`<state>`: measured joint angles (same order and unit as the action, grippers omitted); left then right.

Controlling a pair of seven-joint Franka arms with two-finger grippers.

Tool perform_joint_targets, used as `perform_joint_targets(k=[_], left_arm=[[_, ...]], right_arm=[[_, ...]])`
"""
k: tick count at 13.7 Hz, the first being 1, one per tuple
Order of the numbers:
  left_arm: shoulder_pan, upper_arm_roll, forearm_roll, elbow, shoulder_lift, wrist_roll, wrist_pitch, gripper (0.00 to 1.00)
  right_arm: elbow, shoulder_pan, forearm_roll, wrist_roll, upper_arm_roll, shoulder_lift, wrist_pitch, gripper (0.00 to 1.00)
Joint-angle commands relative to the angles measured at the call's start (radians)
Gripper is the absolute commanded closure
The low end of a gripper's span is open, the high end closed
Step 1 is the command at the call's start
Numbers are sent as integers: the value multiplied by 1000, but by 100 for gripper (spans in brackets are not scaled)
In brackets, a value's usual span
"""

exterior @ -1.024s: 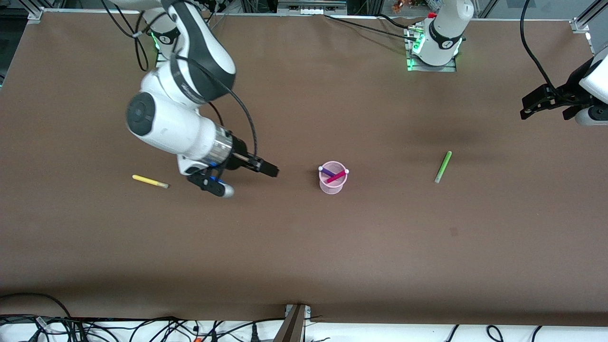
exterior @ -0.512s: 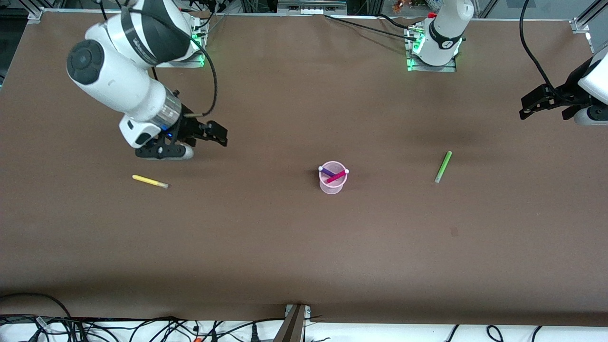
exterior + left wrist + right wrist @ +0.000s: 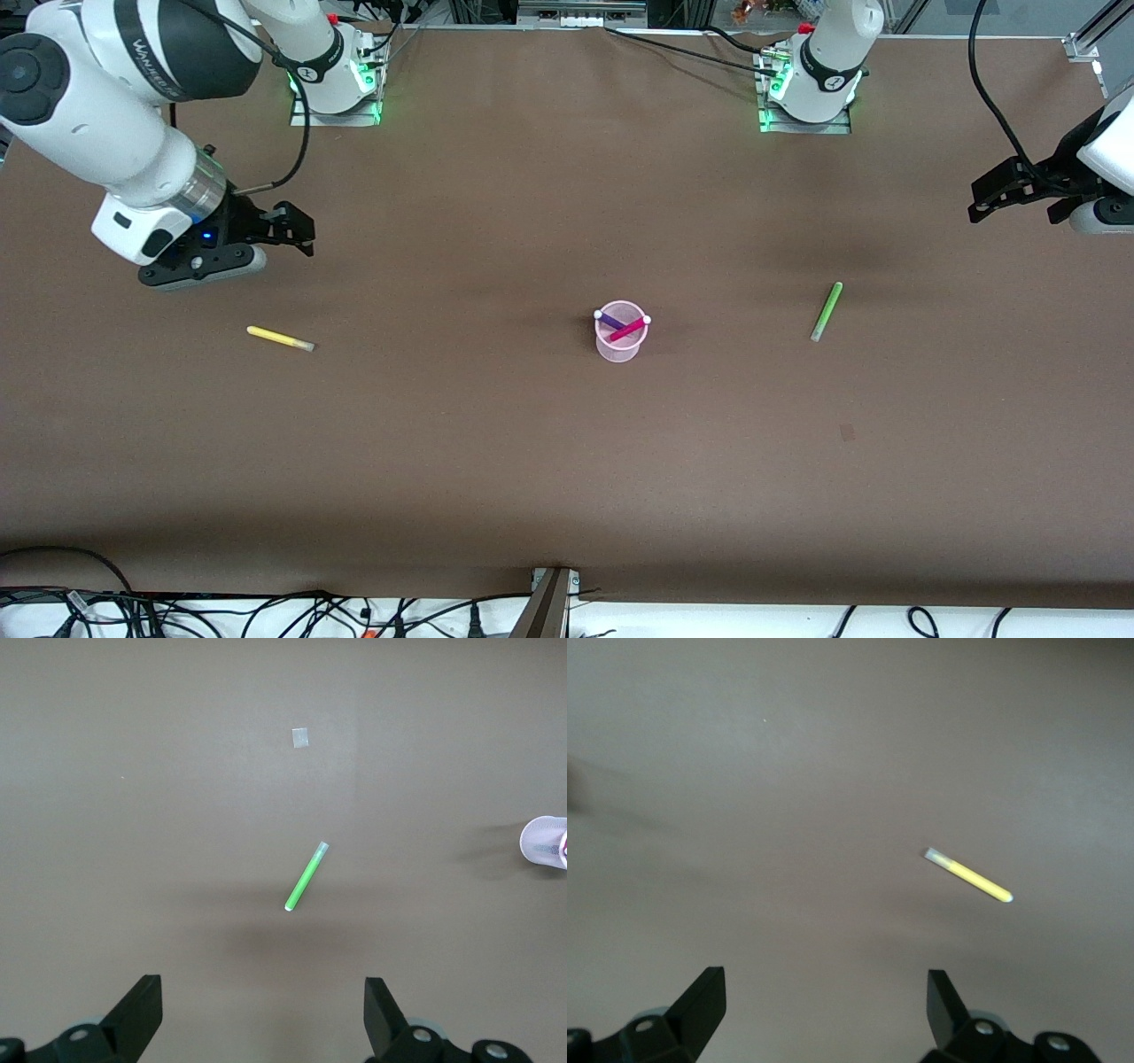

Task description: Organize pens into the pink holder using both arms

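1. The right gripper (image 3: 297, 232) hangs empty with its jaws spread wide, over the table (image 3: 496, 461) at the right arm's end.
2. The yellow pen (image 3: 280, 338) lies flat near it, closer to the front camera.
3. The left gripper (image 3: 997, 197) hangs wide open and empty at the left arm's end.
4. The green pen (image 3: 827, 311) lies on the table, between that gripper and the cup.
5. The pink cup (image 3: 619, 333) stands upright mid-table, holding the purple pen (image 3: 609, 321) and the magenta pen (image 3: 629, 330), crossed and leaning on its rim.

Brown table (image 3: 532, 461); small pale paper scrap (image 3: 300, 738) on it; tangled black cables (image 3: 266, 611) along near edge.
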<state>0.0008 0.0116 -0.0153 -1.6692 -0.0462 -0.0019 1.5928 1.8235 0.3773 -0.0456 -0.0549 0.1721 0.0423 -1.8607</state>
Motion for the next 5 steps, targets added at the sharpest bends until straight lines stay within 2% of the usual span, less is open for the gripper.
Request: perform_joint_targets(k=[1,5], left_arm=[[5,-9,-9,-3,-12,-9,-8,0],[4,-9,-9,-3,-12,-9,-8,0]], right_arm=[[-19,-92,19,-52,-88,-13,29,0],[-55,-95,21,-45,-86,-2,43,0]])
